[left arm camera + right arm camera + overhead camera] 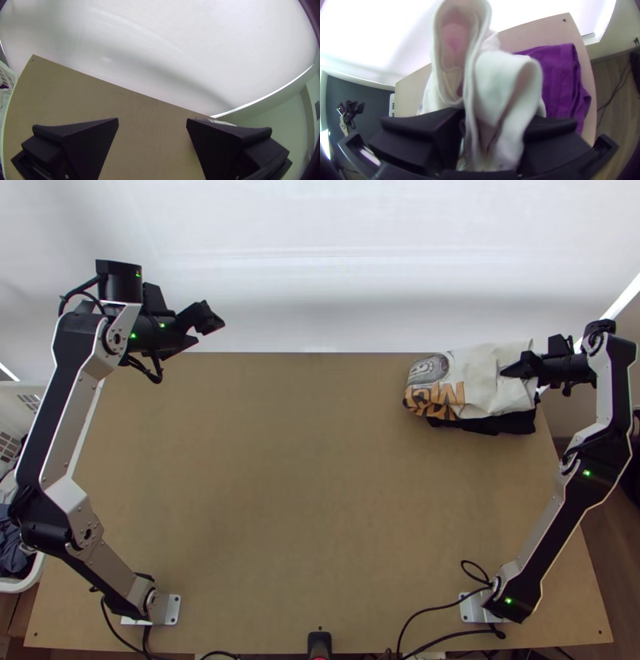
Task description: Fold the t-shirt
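The white t-shirt (484, 368), with an orange and grey print, lies folded into a bundle at the table's far right. My right gripper (520, 369) is at the bundle's right end. In the right wrist view, white folds (506, 80) rise between the parted fingers of the right gripper (498, 115); cloth hides part of the gap. Over the table's far left edge, my left gripper (208, 330) stands far from the shirt. The left wrist view shows the left gripper (152, 120) open with nothing between its fingers, and a bit of white cloth (222, 122) beyond one finger.
A dark cloth (488, 422) lies under the shirt's near side; purple cloth (560, 76) appears beside the white folds. A white basket (28, 572) with clothes stands left of the table (312, 500). Black cables (432, 612) run by the right arm's base. White sheeting (320, 252) hangs behind.
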`<state>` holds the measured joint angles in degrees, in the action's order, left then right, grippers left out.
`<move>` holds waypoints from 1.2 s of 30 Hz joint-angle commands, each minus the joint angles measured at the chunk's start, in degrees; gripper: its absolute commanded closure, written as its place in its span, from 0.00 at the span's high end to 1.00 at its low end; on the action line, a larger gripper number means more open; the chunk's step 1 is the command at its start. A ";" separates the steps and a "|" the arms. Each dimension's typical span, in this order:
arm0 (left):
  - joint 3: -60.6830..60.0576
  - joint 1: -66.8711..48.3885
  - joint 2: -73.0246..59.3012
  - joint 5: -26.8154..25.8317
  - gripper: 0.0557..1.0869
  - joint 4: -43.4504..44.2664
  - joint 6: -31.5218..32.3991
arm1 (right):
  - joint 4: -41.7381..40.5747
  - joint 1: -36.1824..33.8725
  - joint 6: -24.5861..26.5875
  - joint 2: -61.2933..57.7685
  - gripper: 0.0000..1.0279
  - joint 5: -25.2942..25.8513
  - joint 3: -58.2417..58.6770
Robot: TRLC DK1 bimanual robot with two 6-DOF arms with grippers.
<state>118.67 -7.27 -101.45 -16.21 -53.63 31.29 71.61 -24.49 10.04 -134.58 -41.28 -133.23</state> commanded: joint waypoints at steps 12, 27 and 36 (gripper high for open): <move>1.56 0.85 -0.15 0.12 0.96 -0.43 0.26 | -22.22 -4.86 -9.25 11.19 0.97 34.16 0.69; 1.83 1.55 0.73 0.21 0.96 -0.51 0.18 | -51.58 15.00 -6.79 38.78 0.97 39.61 42.70; 1.83 4.37 2.22 0.12 0.96 -0.78 -0.35 | -73.55 19.04 -7.23 36.85 0.97 46.46 60.63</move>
<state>118.74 -3.81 -101.38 -16.23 -53.67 31.27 4.27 -5.63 2.87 -96.38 3.40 -76.16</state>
